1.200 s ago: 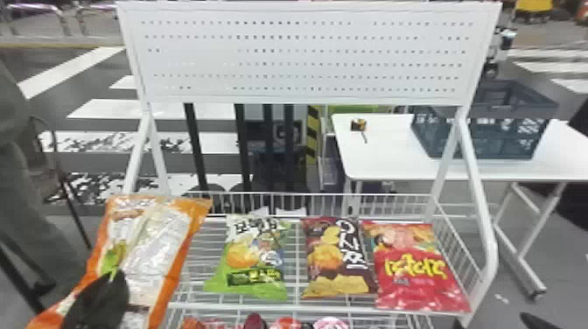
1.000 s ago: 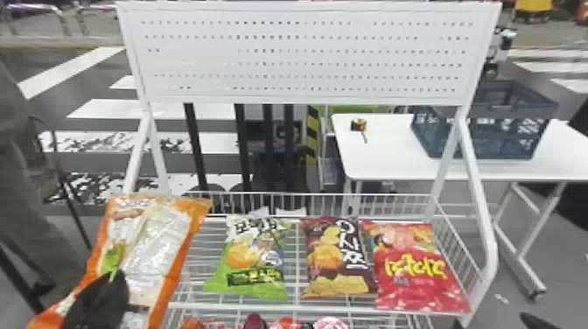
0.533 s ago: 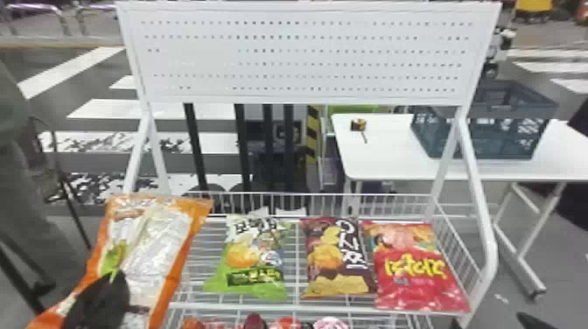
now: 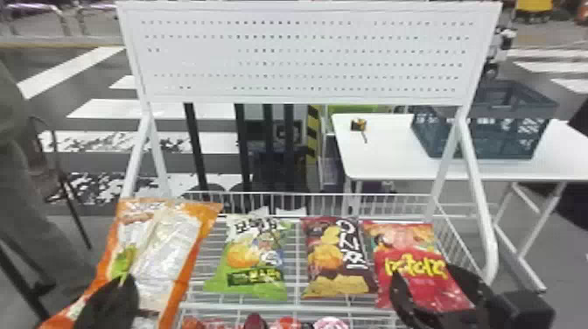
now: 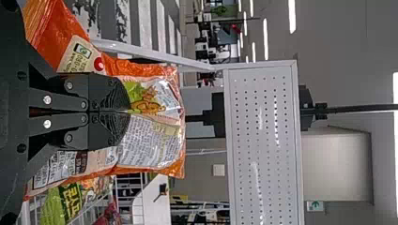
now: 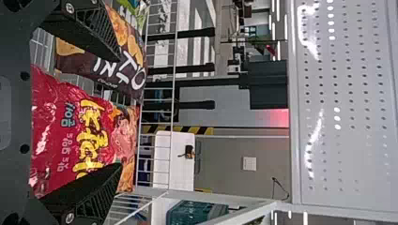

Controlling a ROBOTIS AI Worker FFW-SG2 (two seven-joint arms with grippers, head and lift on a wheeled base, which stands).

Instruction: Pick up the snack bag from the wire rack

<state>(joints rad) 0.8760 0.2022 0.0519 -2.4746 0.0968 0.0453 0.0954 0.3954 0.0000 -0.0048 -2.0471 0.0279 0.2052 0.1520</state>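
Head view: left gripper (image 4: 122, 282) clamps orange bag (image 4: 168, 258); right gripper (image 4: 424, 273), fingers apart, hangs by red bag's (image 4: 411, 238) edge.

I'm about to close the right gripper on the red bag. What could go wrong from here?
The right gripper is open around the red snack bag, with one finger over the brown bag; closing might drag that one too. The left gripper pinches the orange bag beside the green bag; swinging it inward may knock that one.
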